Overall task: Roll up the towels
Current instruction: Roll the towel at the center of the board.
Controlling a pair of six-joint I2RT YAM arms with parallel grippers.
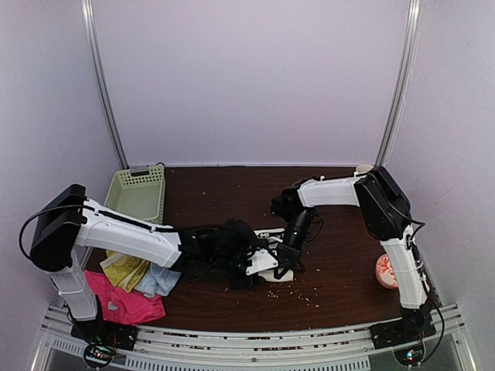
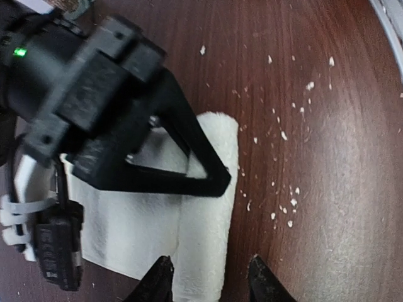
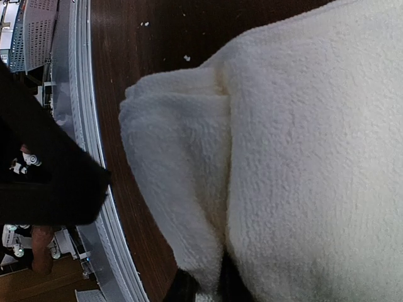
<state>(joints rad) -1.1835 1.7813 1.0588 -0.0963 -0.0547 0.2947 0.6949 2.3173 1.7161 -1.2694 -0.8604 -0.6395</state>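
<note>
A cream-white towel [image 1: 265, 267] lies mid-table, partly rolled, with the roll along its right edge in the left wrist view [image 2: 211, 207]. My left gripper [image 2: 211, 284] is open, its fingertips standing on either side of the roll's near end; it sits just left of the towel in the top view [image 1: 251, 259]. My right gripper [image 3: 204, 290] is shut on a fold of the cream-white towel [image 3: 302, 157], pressing down from above [image 1: 288, 261]. The yellow-green towel [image 1: 124, 270], pale blue towel [image 1: 160, 280] and hot-pink towel [image 1: 124, 303] lie heaped at the front left, under the left arm.
A pale green slotted basket [image 1: 139, 193] stands at the back left. An orange-and-white round object [image 1: 387, 270] sits by the right arm's base. White crumbs [image 2: 283, 135] are scattered on the dark wood table [image 1: 232, 193]. The metal front rail [image 3: 94, 126] runs close to the towel.
</note>
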